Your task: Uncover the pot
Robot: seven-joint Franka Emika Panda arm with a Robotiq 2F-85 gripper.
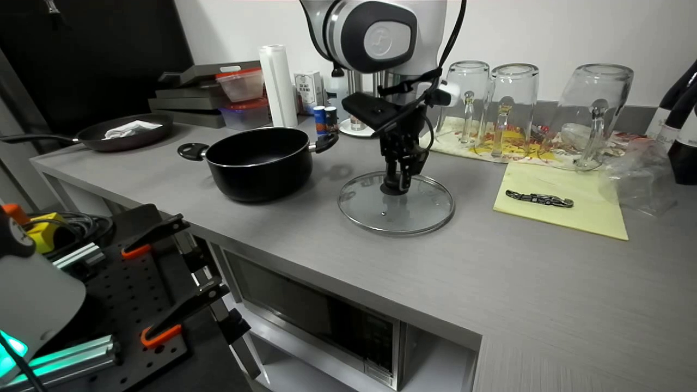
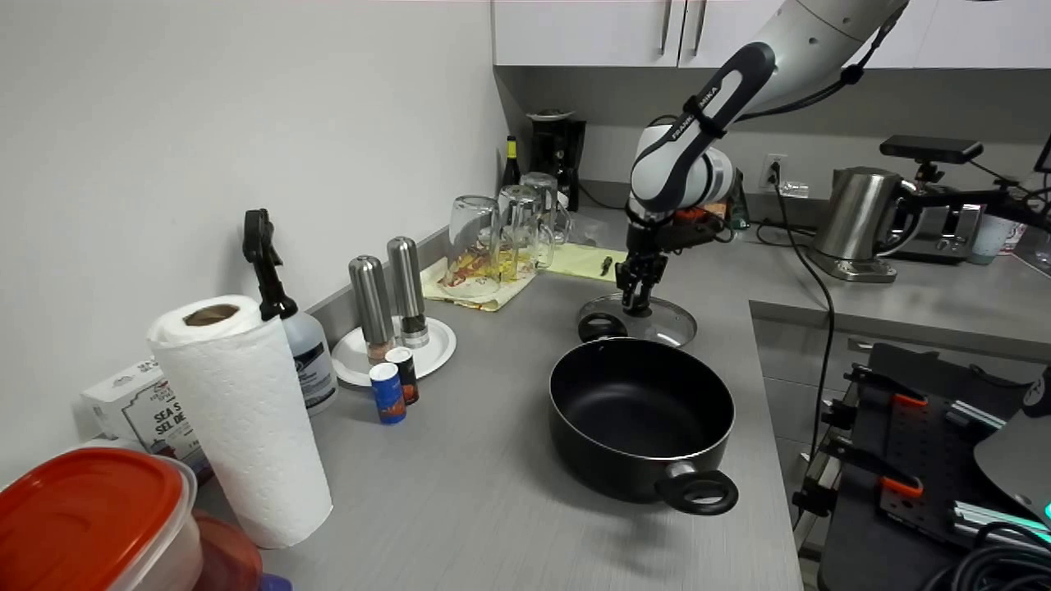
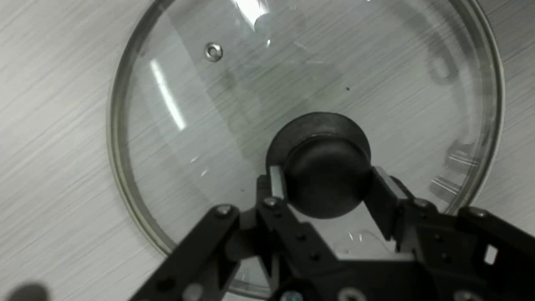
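The black round pot (image 1: 267, 182) stands uncovered and upright on the grey counter in both exterior views (image 2: 603, 464). Its inside looks empty. The round glass lid (image 1: 422, 212) with a black knob is beside the pot, flat on the counter or very slightly above it; I cannot tell which. The lid also shows in an exterior view (image 2: 677, 324), partly behind the pot's handle, and fills the wrist view (image 3: 200, 125). My gripper (image 1: 397, 182) points down over the lid. In the wrist view its fingers (image 3: 325, 171) touch the knob on both sides.
Glass mugs (image 1: 506, 109) stand upside down on a cloth by the wall. A yellow sheet (image 1: 561, 218) bears a small dark object. Shakers on a white plate (image 2: 435, 349), small cans (image 2: 387, 394) and a paper towel roll (image 2: 246, 427) stand along the wall. A frying pan (image 1: 125, 141) lies beyond the pot.
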